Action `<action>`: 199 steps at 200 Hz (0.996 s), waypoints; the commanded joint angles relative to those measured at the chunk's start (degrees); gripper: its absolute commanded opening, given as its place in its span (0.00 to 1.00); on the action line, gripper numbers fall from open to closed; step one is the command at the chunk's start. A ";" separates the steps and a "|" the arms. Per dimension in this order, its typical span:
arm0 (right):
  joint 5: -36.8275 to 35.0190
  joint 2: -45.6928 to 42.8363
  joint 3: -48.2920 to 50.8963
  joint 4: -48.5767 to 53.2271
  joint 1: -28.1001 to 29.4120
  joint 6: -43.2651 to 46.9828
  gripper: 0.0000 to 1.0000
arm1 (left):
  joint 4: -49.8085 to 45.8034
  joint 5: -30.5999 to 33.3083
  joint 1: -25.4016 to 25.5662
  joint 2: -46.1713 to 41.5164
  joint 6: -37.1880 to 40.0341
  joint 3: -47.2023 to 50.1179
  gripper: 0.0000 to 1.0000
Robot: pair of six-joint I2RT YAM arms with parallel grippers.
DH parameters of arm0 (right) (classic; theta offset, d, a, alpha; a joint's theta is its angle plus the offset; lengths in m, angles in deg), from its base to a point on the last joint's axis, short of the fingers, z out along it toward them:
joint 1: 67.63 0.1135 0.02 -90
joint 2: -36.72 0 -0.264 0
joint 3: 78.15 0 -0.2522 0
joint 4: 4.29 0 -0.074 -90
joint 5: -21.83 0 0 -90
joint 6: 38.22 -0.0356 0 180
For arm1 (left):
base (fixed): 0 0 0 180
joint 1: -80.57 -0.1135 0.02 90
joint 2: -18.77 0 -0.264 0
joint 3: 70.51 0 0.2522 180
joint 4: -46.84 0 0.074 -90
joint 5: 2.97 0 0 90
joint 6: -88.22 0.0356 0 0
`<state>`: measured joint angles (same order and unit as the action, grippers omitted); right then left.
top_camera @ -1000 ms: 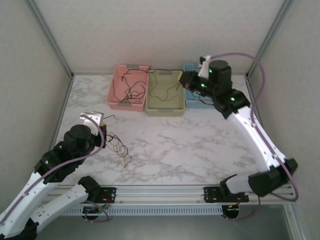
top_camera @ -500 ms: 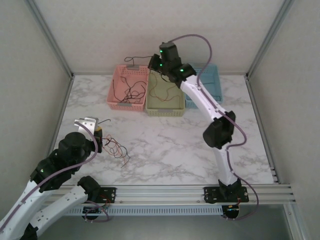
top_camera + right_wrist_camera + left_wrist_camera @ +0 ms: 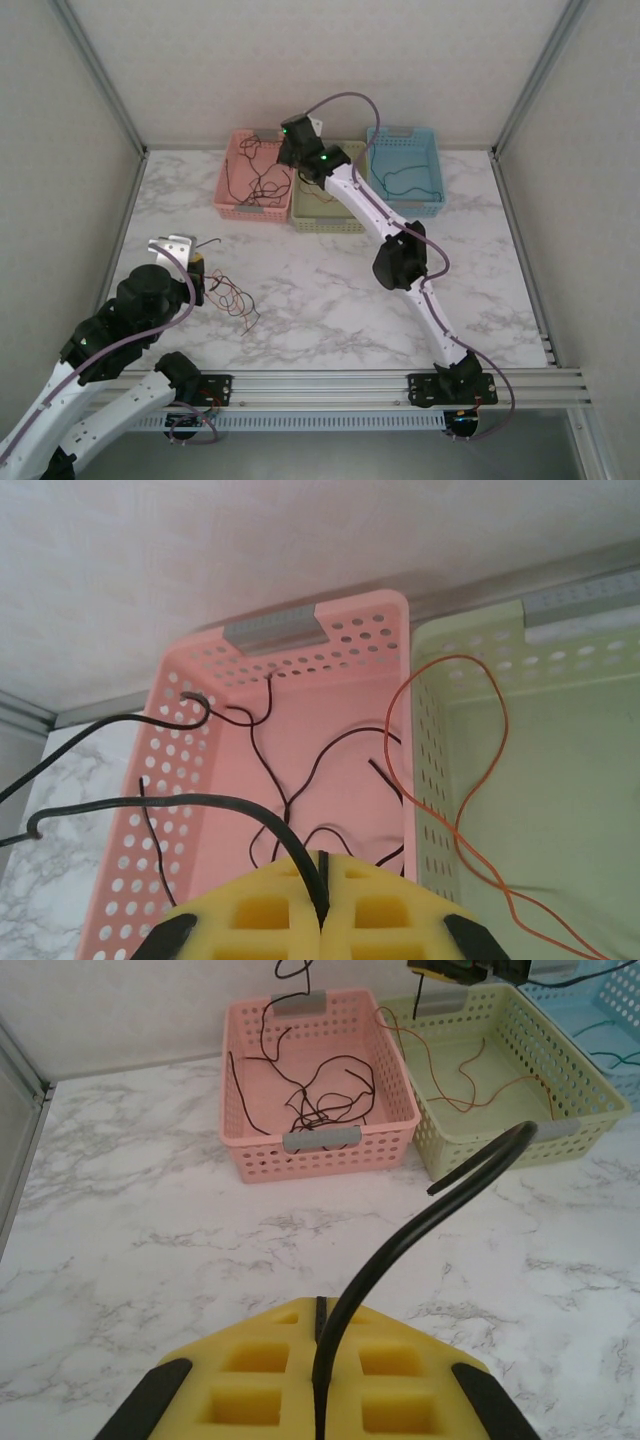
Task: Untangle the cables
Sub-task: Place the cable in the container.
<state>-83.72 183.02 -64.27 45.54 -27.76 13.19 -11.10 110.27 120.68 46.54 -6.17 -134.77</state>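
My left gripper (image 3: 320,1385) is clamped tight. Its yellow pads (image 3: 400,1375) pinch a stiff black cable (image 3: 430,1222) that rises from between them and hooks over to the right, ending in a free tip above the marble table (image 3: 130,1220). Just off that gripper's right side, a loose tangle (image 3: 236,296) of red and brown cables lies on the table (I cannot tell whether any strand of it reaches the pads). Well ahead of the gripper stand the pink basket (image 3: 320,1165) with black cables (image 3: 328,1095) looped inside, and to its right the green basket (image 3: 500,1150).

My right gripper (image 3: 322,895) is also closed, gripping a long black cable (image 3: 180,802). That cable leaves the pad seam and sweeps out to the left, past the pink basket's wall, to a small kink, then on out of view. The gripper hangs over the pink basket, near the wall it shares with the green one. An orange cable (image 3: 455,658) loops up over the green basket's rim beside the gripper. Farther to its right, the blue basket (image 3: 405,135) holds a teal cable (image 3: 400,185).
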 commanded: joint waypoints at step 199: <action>13.62 3.08 1.51 3.22 4.45 4.89 0.67 | -0.46 0.49 -0.57 -0.35 -1.33 0.83 0.00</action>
<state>-71.90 188.25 -63.35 46.46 -23.91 14.92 -11.08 110.27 120.68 46.56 -6.56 -134.38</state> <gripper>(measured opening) 0.655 0.058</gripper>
